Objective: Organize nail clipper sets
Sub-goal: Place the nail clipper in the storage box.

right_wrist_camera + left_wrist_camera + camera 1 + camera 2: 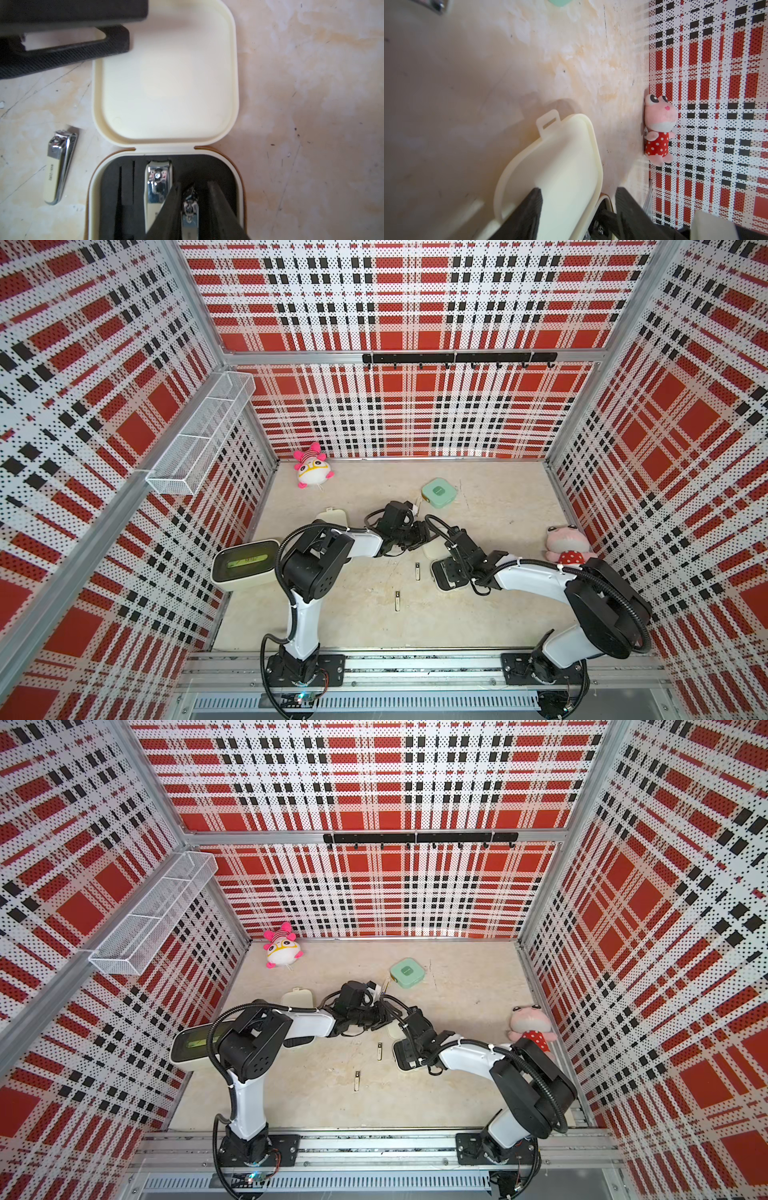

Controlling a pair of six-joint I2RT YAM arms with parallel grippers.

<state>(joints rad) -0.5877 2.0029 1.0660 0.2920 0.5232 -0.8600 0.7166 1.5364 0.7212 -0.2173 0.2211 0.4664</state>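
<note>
**Small clipper going into the open cream case**

In both top views the open cream case [432, 551] [392, 1031] lies mid-bench under both wrists. One loose clipper [417, 571] sits just beside it, and another clipper [398, 600] lies farther out toward the arm bases. The mint green case [439, 492] is shut, beyond it toward the back wall. A second cream case [331, 517] lies well apart on the left arm's side.

From the left wrist, the left fingers [527, 212] straddle the lid [566, 155] and are part open around it, holding it back.

From the right wrist, the black tray [110, 187] holds a seated clipper [158, 182] in its middle slot. A small clipper [190, 207] lies in the next slot between the right fingers [168, 214]. They're narrowly parted, with a gap showing on one side. Two thin slots stand empty.

I'd lift straight up so nothing drags the small clipper out, and keep the lid pinned meanwhile.
</note>
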